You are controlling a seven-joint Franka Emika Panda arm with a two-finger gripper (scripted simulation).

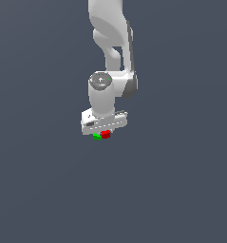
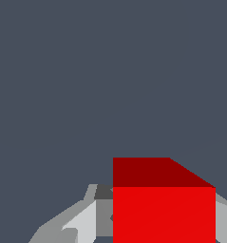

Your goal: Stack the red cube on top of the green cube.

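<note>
The red cube (image 1: 106, 134) sits just under the white gripper (image 1: 104, 129), a little higher than the green cube (image 1: 97, 136), which lies right beside it toward the exterior view's left. In the wrist view the red cube (image 2: 164, 209) looms large between the grey fingers (image 2: 81, 223). The gripper (image 2: 164, 232) has its jaws against both sides of the cube, shut on it. The green cube does not show in the wrist view. I cannot tell whether the two cubes touch.
A plain dark grey surface (image 1: 181, 190) spreads all around. The white arm (image 1: 112, 42) rises above the gripper toward the top of the exterior view.
</note>
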